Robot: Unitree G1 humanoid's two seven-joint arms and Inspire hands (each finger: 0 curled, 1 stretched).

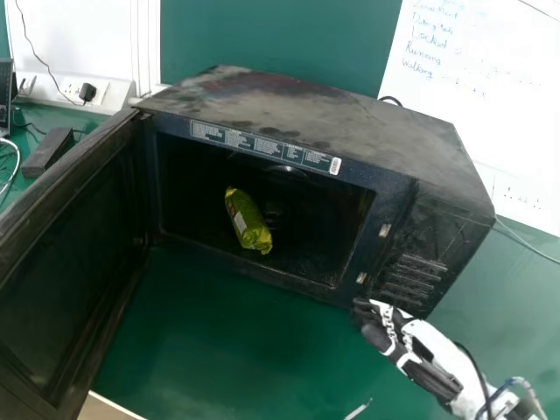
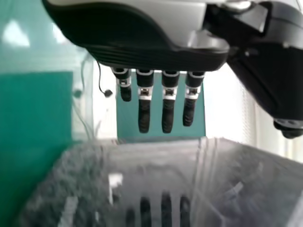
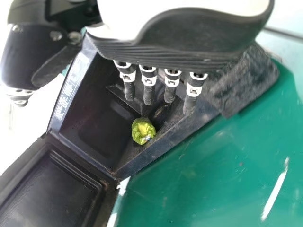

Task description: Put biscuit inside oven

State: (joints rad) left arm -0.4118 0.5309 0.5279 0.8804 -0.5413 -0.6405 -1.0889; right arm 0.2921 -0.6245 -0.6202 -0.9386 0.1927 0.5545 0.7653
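The placing step looks finished: the biscuit (image 1: 248, 220) lies inside the oven (image 1: 297, 101), so what seems left is to shut the door (image 1: 66, 280), if closing counts as part of the job. That likely calls for the left hand (image 2: 168, 106) to push the door round from the near left while the right hand (image 1: 411, 350) keeps away from its path. At the left, the door stands wide, a dark framed slab with a smooth inner panel. The left hand's fingers are straight and hold nothing, above a dusty grey surface (image 2: 142, 165) that mirrors them. In the middle, the biscuit is a crinkled, shiny green roll, lying aslant on the cavity floor; the oven's boxy black top is smudged. At the near right, above the glossy green desk (image 1: 219, 324), the right hand is empty, its fingers extended beside the oven's front corner.
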